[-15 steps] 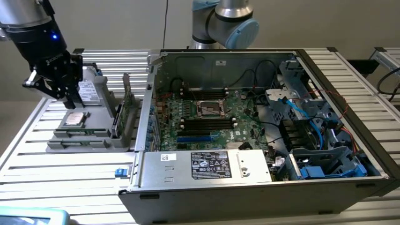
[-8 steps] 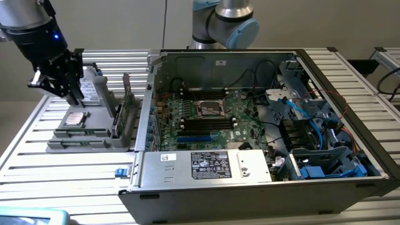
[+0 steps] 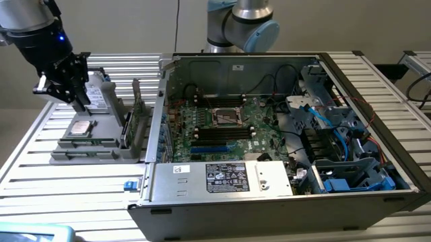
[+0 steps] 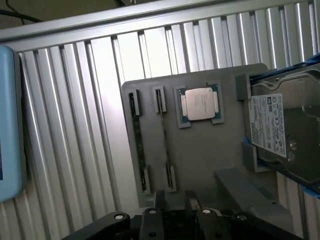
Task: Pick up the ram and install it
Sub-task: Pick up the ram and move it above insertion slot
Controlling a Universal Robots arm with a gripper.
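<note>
Two thin green ram sticks stand on edge in the slots of a grey parts holder (image 4: 200, 160): one ram stick (image 4: 138, 145) nearer the holder's edge, the other (image 4: 164, 137) beside the CPU (image 4: 199, 104). My gripper (image 4: 175, 199) hovers above the holder, open, with nothing between its fingers. In the exterior view the gripper (image 3: 70, 98) hangs over the far end of the holder (image 3: 88, 151) at the exterior view's left, well left of the open computer case (image 3: 269, 191). The motherboard (image 3: 256, 118) lies inside the case with black memory slots (image 3: 222, 132) around the CPU socket.
A hard drive (image 4: 282, 130) sits in the holder next to the CPU. Taller green cards (image 3: 138, 113) stand upright in the holder, on the side near the case wall. Cables and drive cages (image 3: 336, 146) crowd the case's right side. A light blue object (image 4: 10, 120) lies on the slatted table.
</note>
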